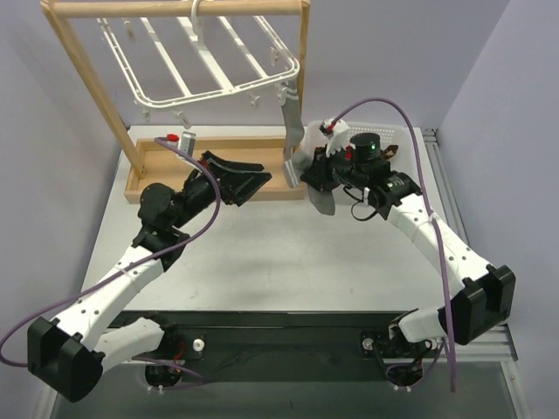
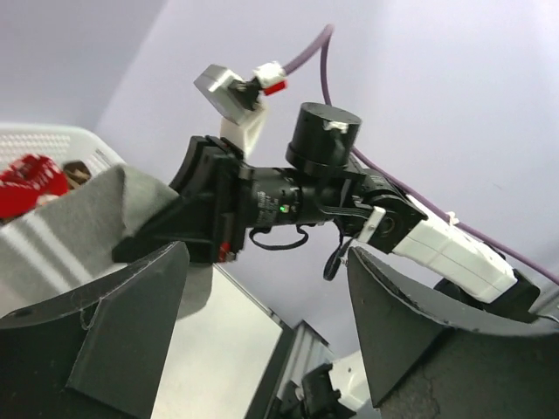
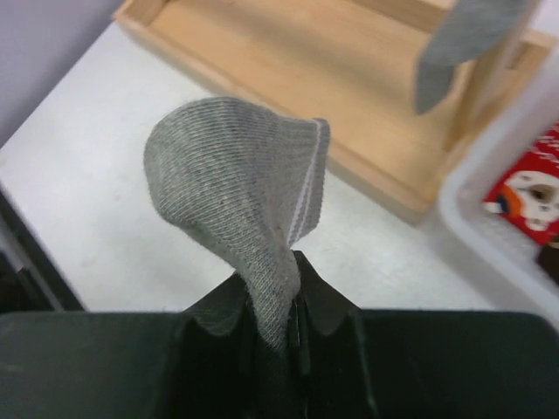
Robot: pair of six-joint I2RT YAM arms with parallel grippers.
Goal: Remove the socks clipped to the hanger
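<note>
The right fingers (image 3: 278,301) were pinched tight on the middle of a ribbed grey sock (image 3: 236,175), its knit folded into a soft hood above the white counter (image 3: 87,201). The left fingers (image 1: 251,181) gaped wide and held nothing. Between the two, a second grey sock (image 1: 292,131) hung limp from a corner of the white plastic hanger (image 1: 215,61), beside the right post of the wooden rack (image 1: 157,10). A red sock (image 3: 531,188) lay in the white basket (image 3: 476,218).
</note>
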